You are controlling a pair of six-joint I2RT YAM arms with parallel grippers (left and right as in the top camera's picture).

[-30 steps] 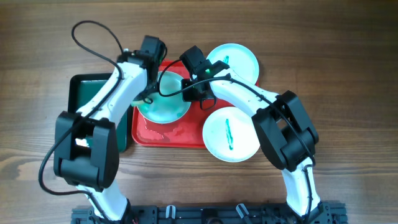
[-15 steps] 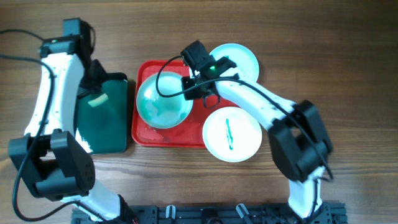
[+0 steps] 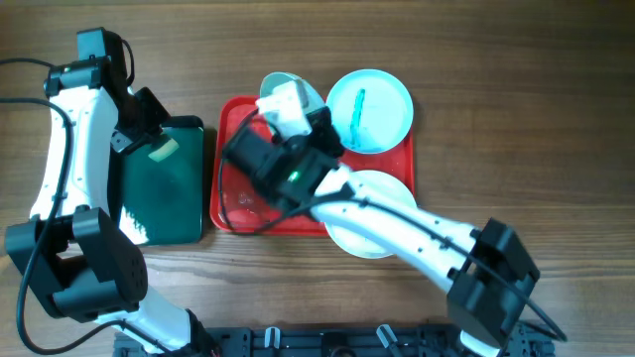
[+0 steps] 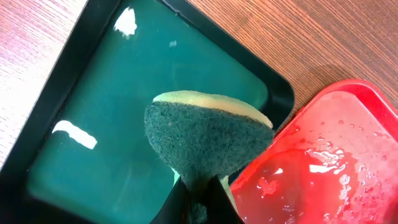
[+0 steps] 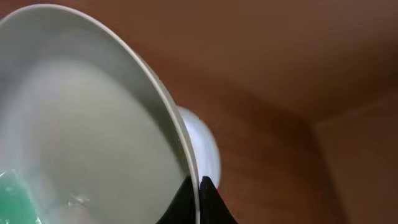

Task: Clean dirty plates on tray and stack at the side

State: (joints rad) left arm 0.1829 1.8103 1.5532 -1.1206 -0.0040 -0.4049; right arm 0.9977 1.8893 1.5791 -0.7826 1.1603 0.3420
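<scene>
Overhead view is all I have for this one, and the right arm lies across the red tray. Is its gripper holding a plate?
Observer: Yes. In the right wrist view, the right gripper is shut on the rim of a plate.
Operator: Is that plate clean?
Observer: Not fully. A teal-green patch shows low inside it, and the rest is too blurred to tell.
Operator: And the left gripper?
Observer: The left wrist view shows the left gripper shut on a sponge. Its dark scouring face is towards the camera, above the dark green tray.
</scene>
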